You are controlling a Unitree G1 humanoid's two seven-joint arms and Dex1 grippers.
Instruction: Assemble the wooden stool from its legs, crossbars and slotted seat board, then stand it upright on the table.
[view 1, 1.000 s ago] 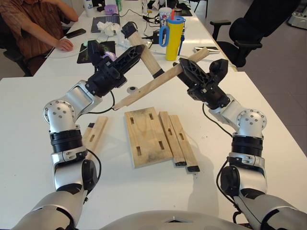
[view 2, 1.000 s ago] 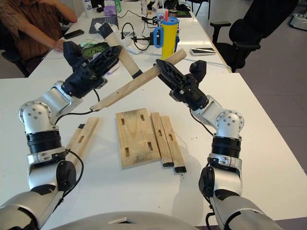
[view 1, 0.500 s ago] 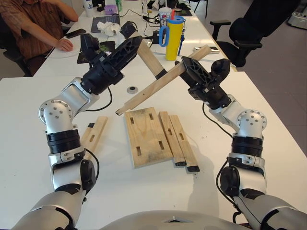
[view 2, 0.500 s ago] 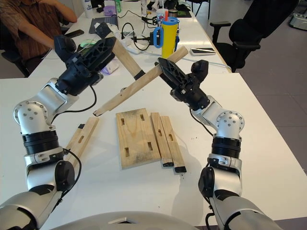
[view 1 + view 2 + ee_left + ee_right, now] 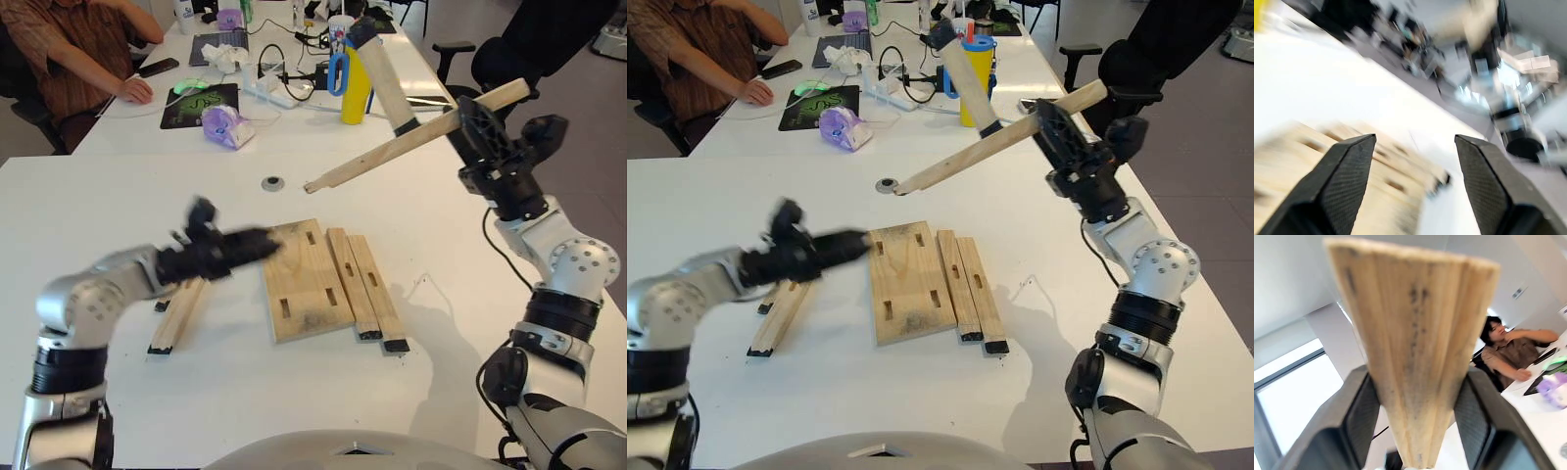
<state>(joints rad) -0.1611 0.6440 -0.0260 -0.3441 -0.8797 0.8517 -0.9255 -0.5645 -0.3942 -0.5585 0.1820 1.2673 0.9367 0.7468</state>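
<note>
While right claw (image 5: 470,124) grips legs (image 5: 392,152) aloft, left claw (image 5: 263,243) (open, empty) hovers at the seat board (image 5: 306,289) edge.

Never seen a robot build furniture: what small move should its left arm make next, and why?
Probably lower the open left gripper onto the loose leg beside it: the right gripper already holds the joined pair aloft, awaiting another piece.

Pale seat board (image 5: 302,284), yellow jug (image 5: 354,98)
</note>
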